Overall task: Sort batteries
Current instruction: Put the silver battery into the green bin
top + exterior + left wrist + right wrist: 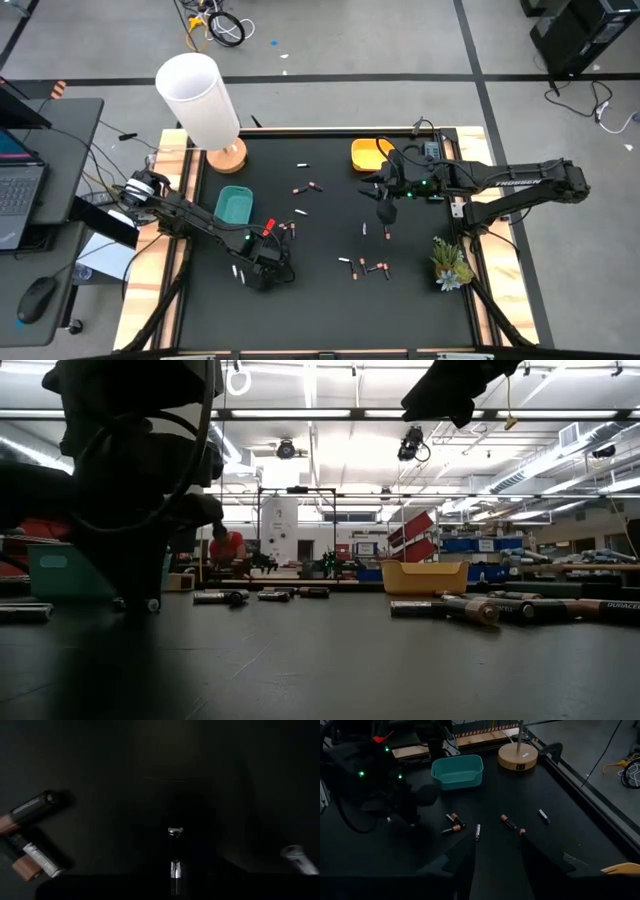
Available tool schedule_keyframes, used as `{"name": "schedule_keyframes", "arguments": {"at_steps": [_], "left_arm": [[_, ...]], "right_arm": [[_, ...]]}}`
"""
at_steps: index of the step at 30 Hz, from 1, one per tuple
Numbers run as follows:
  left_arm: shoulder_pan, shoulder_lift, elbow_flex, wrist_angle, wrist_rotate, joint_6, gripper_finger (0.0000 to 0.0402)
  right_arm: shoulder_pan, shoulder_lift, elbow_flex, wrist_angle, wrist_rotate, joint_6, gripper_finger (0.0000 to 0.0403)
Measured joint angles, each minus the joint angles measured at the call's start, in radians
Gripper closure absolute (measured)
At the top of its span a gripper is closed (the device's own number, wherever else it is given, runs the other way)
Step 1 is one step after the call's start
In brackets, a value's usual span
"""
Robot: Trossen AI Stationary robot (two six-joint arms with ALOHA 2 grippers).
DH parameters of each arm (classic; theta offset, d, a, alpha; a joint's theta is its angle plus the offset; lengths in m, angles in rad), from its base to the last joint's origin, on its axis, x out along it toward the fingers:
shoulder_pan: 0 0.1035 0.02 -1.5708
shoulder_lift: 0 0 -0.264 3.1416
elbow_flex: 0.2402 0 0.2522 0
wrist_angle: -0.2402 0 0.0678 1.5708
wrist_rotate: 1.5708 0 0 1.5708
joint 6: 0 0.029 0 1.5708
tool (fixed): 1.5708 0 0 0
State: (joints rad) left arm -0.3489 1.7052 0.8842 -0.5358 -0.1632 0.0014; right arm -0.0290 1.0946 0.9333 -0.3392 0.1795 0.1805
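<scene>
- High view: the left gripper [262, 268] is low on the black table [330, 310], near the front left part. It sits on top of a small battery there, so that battery is hard to see from above. More batteries [370, 267] lie apart from each other across the table. The teal bin [233, 205] is just behind the left gripper, and the yellow bin [366, 153] is far off by the right arm. The right gripper [386, 210] hangs over the middle of the table, away from that battery. So the left arm is much nearer.
- Low view: the left arm is the big dark shape on the left, right down at the table. A white battery [152, 604] peeks out at its foot, but I cannot tell if the fingers touch it. Other batteries lie flat farther back and to the right.
- Left wrist view: one dark battery [174, 857] sits right between the left fingers. Its long side points straight away from the wrist, and its silver tip sticks out in front. The jaws look squeezed in on it. Four more batteries lie off to the sides.
- Right wrist view: the right fingers [465, 862] stand apart with nothing between them. They look across at the left arm and the teal bin.
</scene>
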Motion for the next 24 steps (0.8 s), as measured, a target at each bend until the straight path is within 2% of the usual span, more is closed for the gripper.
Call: {"name": "schedule_keyframes", "arguments": {"at_steps": [7,10,15,20,22,24], "left_arm": [[0.007,0.010,0.108,-0.157,-0.094,-0.006,0.0373],[0.016,0.008,0.155,-0.215,-0.099,-0.006,0.0383],[0.040,-0.057,0.191,-0.288,-0.079,-0.006,0.0398],[0.107,-0.144,0.191,-0.364,-0.104,-0.064,0.0377],[0.133,-0.185,0.199,-0.407,-0.075,-0.113,0.0368],[0.149,-0.228,0.215,-0.434,0.036,-0.149,0.0362]], "right_arm": [[0.000,0.000,0.000,-0.006,0.000,-0.001,0.0238],[0.000,0.000,0.000,-0.007,0.000,-0.007,0.0238],[0.000,0.000,0.000,-0.007,-0.014,-0.009,0.0238],[0.000,0.000,0.000,-0.007,-0.019,-0.023,0.0238],[0.000,0.000,0.000,-0.007,-0.019,-0.025,0.0238],[0.000,0.000,0.000,-0.010,-0.020,-0.026,0.0238]]}}
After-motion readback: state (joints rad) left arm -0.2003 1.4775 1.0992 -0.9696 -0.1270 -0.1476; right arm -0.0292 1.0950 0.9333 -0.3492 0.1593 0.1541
